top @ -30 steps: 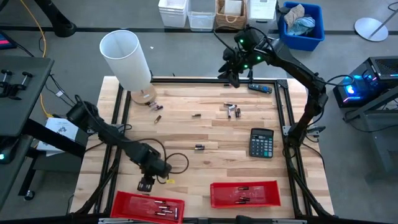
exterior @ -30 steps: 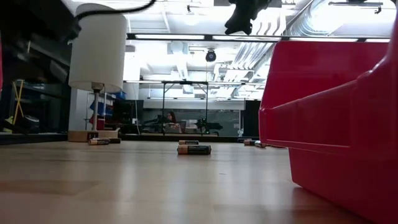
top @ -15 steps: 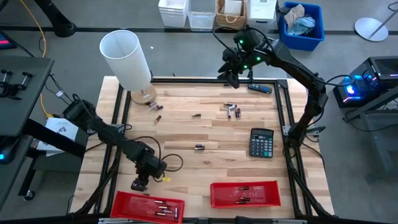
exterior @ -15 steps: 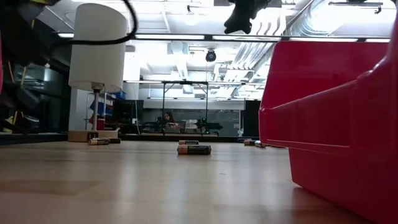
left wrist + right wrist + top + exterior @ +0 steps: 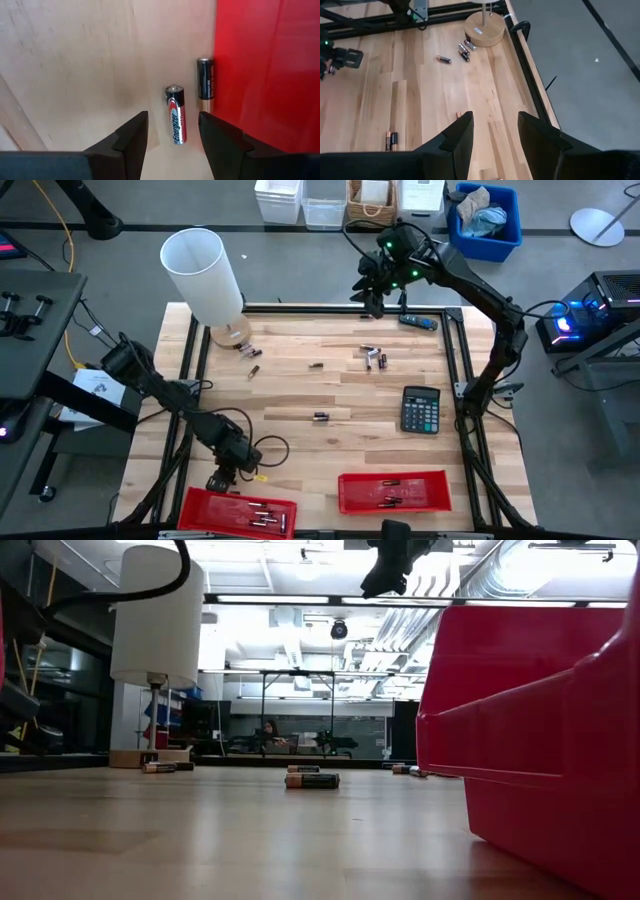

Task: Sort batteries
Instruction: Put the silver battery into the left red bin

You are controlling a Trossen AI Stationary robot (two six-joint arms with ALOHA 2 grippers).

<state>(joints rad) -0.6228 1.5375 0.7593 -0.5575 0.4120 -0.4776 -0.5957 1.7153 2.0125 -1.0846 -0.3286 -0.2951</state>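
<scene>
Your left gripper (image 5: 172, 132) has its fingers apart, a silver battery (image 5: 176, 121) lying between them on the table (image 5: 75, 65), apparently untouched. Your right gripper (image 5: 494, 131) waits with fingers apart, empty.

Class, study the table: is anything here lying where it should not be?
Two batteries lie on the wood beside the left red bin, not in it, under the left end effector. Others lie scattered near the lamp base.

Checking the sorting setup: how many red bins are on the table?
2. The left bin lies by the left gripper; the right bin lies beside it, nearer the calculator.
</scene>
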